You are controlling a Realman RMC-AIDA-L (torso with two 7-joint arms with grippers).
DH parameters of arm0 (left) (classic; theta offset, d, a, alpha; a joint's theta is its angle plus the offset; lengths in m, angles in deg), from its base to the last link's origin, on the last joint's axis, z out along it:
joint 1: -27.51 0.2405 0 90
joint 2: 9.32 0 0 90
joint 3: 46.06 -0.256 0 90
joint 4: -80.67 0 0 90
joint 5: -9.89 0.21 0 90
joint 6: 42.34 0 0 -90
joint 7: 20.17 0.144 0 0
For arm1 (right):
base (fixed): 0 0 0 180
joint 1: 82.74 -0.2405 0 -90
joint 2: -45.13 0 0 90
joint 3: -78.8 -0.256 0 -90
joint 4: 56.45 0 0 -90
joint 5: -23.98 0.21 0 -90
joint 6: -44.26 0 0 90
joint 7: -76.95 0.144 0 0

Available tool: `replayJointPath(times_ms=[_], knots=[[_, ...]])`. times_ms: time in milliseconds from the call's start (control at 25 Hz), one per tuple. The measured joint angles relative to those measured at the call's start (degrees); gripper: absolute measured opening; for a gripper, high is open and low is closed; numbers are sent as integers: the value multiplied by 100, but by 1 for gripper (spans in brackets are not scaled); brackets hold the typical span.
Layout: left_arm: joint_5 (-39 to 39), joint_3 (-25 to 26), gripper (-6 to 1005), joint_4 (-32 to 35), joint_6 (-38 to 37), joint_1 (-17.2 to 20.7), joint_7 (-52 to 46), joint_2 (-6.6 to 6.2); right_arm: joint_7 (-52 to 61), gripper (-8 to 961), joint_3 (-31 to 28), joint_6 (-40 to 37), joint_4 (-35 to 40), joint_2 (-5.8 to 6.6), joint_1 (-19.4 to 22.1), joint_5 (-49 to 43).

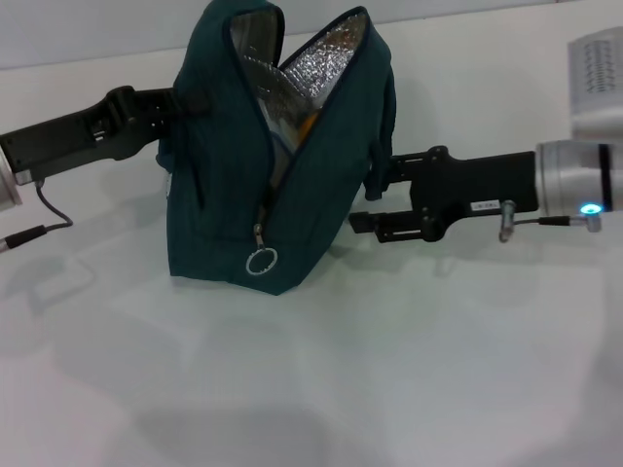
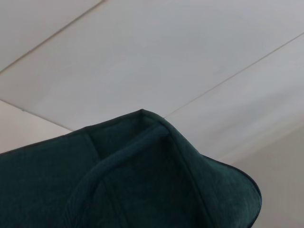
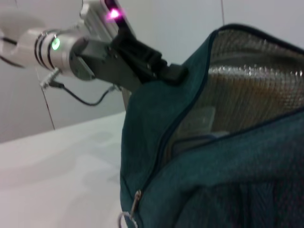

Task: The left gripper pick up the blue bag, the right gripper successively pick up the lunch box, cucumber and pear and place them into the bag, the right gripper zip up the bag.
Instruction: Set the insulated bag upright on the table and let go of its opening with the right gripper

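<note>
Left gripper [image 1: 183, 105] jaws apparently clamp the blue bag [image 1: 224, 195], right gripper [image 1: 375, 199] jaws apart beside it; your zip pull may topple it.

— What sort of place is this?

— It looks like a robot lab or test room rather than a home. The surface [image 1: 311, 389] is a plain white sheet with only one blue bag [image 1: 224, 195] on it.

— Anything else that says lab?

— The backdrop is bare pale wall panels [image 2: 142, 57] with thin seams. Two robot arms reach in from either side, one silver with a blue status light [image 1: 590, 208], and a short cable [image 1: 49, 219] on the left arm hangs above the white top.
</note>
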Motion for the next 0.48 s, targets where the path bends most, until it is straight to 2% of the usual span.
replayJointPath(times_ms=[320, 480], knots=[[-48, 0, 85, -1, 0, 6, 35, 1, -222, 491, 157, 193, 0, -13, -76, 273], [-87, 1, 85, -1, 0, 64, 60, 1, -428, 468, 161, 244, -34, -15, 28, 573]])
